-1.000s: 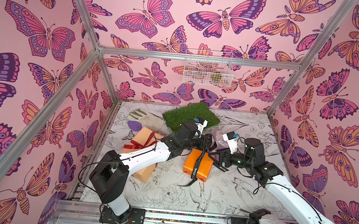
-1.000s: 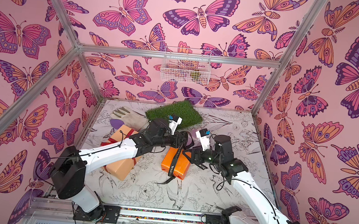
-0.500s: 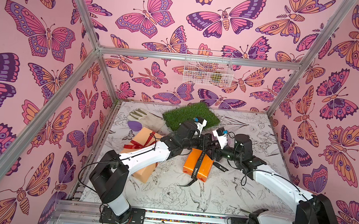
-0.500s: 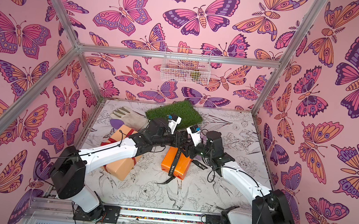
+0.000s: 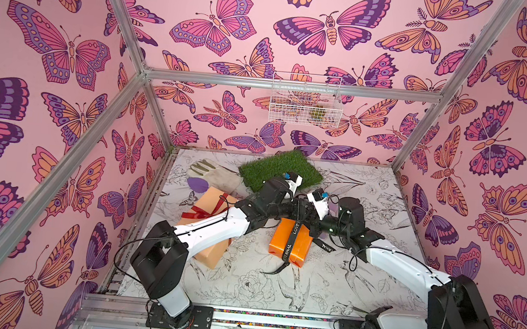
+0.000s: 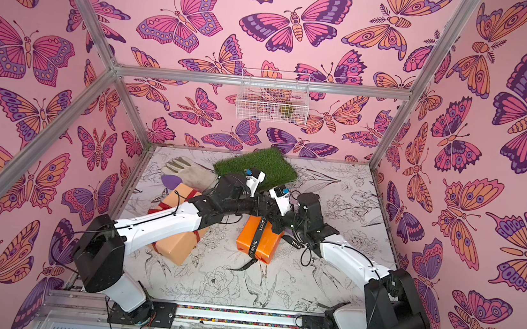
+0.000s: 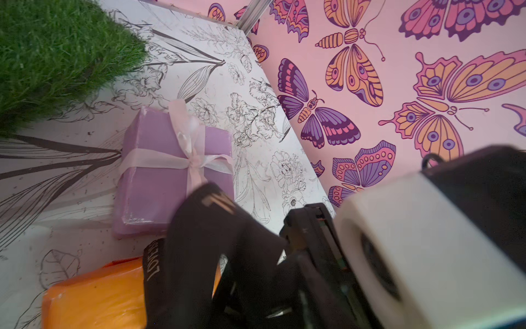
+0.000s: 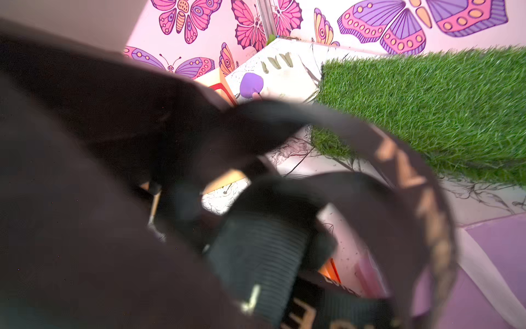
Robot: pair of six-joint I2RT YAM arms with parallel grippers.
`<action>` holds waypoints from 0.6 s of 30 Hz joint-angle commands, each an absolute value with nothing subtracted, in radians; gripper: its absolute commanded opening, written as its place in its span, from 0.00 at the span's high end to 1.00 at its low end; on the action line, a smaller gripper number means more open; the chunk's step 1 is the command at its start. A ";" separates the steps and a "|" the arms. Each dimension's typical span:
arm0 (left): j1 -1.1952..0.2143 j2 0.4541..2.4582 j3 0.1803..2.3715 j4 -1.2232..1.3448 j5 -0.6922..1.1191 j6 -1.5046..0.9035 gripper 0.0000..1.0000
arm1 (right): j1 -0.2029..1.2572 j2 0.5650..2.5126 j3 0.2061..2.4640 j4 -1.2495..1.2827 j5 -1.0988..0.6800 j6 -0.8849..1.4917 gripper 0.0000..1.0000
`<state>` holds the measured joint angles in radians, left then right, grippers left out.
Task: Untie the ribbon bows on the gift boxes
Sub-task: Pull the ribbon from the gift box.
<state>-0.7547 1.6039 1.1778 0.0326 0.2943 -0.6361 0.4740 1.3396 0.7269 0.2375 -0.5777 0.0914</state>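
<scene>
Orange box [image 5: 279,240] mid-frame; right claw [image 5: 313,228] closed at black ribbon [image 5: 290,245]; left claw [image 5: 304,211] beside it, state we cannot tell.

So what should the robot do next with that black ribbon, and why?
Probably the right gripper should pull gently away from the orange box. It looks shut on a loop of the black ribbon, which is wrapped round the box, so a pull might loosen the knot.
</scene>
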 commanded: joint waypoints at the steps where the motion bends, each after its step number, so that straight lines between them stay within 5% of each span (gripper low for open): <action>1: -0.704 1.491 1.088 -0.074 0.237 -0.607 0.00 | 0.482 1.340 0.740 0.219 -0.574 0.146 1.00; 6: -0.669 1.313 0.906 -0.085 0.205 -0.567 0.04 | 0.481 1.287 0.683 0.226 -0.530 0.217 1.00; 8: -0.666 1.283 0.865 -0.069 0.237 -0.563 0.33 | 0.481 1.256 0.663 0.224 -0.514 0.248 1.00; 9: -0.666 1.283 0.849 -0.059 0.256 -0.566 0.72 | 0.482 1.240 0.653 0.221 -0.508 0.262 1.00; 10: -0.666 1.284 0.841 -0.052 0.270 -0.574 1.00 | 0.482 1.229 0.649 0.217 -0.509 0.269 1.00; 18: -0.693 1.455 0.857 0.076 0.473 -0.651 1.00 | 0.481 1.144 0.597 0.220 -0.491 0.294 1.00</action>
